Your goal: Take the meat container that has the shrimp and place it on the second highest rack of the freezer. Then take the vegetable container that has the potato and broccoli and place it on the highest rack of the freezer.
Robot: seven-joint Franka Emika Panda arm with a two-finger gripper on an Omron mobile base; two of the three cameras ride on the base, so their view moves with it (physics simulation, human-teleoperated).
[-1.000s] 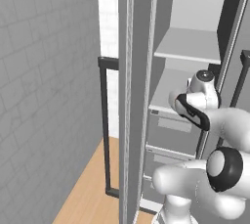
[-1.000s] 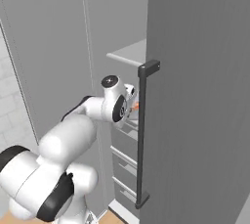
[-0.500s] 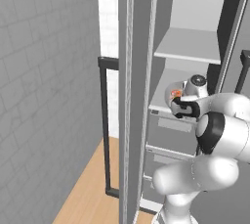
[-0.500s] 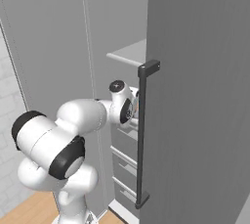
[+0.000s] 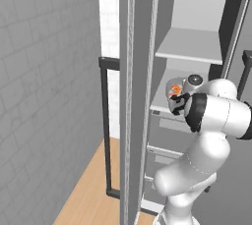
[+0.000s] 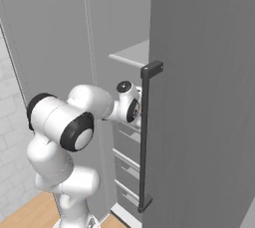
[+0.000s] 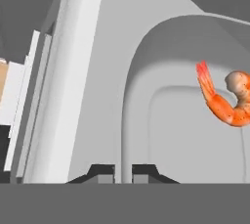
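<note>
My claw (image 7: 123, 169) was clenched on the rim of the meat container (image 7: 195, 120), its two dark tips pinching the pale grey edge between them at the bottom of the hand view. Inside that tray I could see the shrimp (image 7: 222, 98), curled and orange-pink, lying on the tray floor toward the right edge of the hand view and much smaller than the tray itself.

From the left base view, the claw (image 5: 176, 102) was reaching into the open freezer (image 5: 140, 121), and the container (image 5: 173, 84) sat at the level of the second highest rack (image 5: 160, 105), the light grey slab just above the grey drawers. I could make out the shrimp (image 5: 174, 90) as a small orange spot in the tray there. Whether the tray was resting fully on that shelf or held just over it, I could not tell. The highest rack (image 5: 189, 47) was one level above.

In the right base view, the arm's wrist disappeared behind the edge of the freezer door (image 6: 199, 97), close to its long dark bar handle (image 6: 145, 137), with the highest rack (image 6: 132, 54) visible above it.
</note>
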